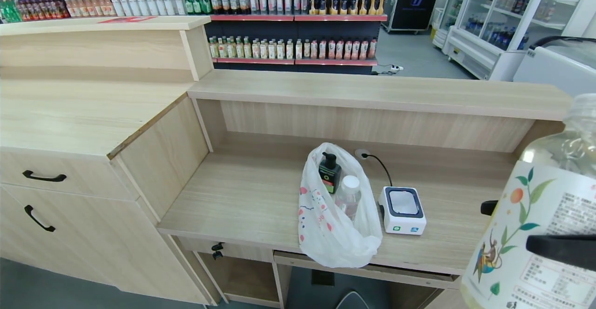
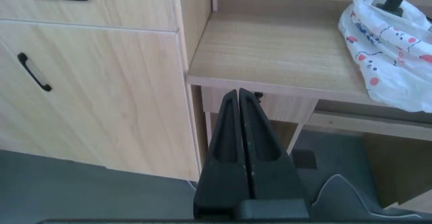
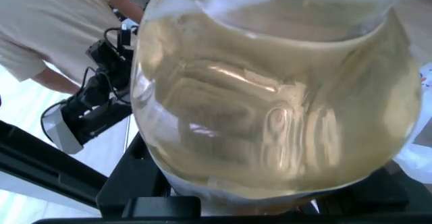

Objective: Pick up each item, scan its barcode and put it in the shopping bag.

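Right end effector (image 1: 521, 227) clamped on a labelled bottle (image 1: 549, 192), held at 4 o'clock of the scanner (image 1: 402, 209) on the desk (image 1: 242, 197); the barcode should probably face the scanner window squarely before bagging in the shopping bag (image 1: 326, 225) at the scanner's 9 o'clock; left end effector (image 2: 244, 143) fingers together.

White plastic shopping bag (image 1: 321, 227): one
Bottles in the bag (image 1: 329, 173) (image 1: 348, 196): two
White box scanner (image 1: 402, 209): one
Large clear labelled bottle (image 1: 535, 225): one
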Robot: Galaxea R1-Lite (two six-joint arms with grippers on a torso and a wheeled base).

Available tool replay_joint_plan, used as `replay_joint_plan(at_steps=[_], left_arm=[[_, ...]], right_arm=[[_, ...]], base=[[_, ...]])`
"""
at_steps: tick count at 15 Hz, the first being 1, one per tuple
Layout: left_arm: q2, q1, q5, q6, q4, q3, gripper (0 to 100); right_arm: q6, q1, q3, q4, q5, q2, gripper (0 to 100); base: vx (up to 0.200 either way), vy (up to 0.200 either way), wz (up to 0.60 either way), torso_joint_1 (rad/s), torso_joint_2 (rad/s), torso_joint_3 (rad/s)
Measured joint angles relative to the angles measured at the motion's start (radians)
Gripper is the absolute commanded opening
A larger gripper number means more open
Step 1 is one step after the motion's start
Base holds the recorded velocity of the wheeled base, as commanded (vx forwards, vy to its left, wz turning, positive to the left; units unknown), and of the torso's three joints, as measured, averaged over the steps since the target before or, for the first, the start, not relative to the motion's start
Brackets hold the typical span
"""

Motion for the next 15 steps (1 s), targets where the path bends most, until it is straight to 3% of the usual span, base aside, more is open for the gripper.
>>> replay_joint_plan(at_steps=[15], left_arm=[[0.000, 0.000, 0.000, 0.000, 0.000, 0.000, 0]], right_arm=[[-0.051, -0.016, -0.027, 0.084, -0.003, 0.031, 0]], base=[[0.000, 0.000, 0.00, 0.000, 0.00, 0.000]])
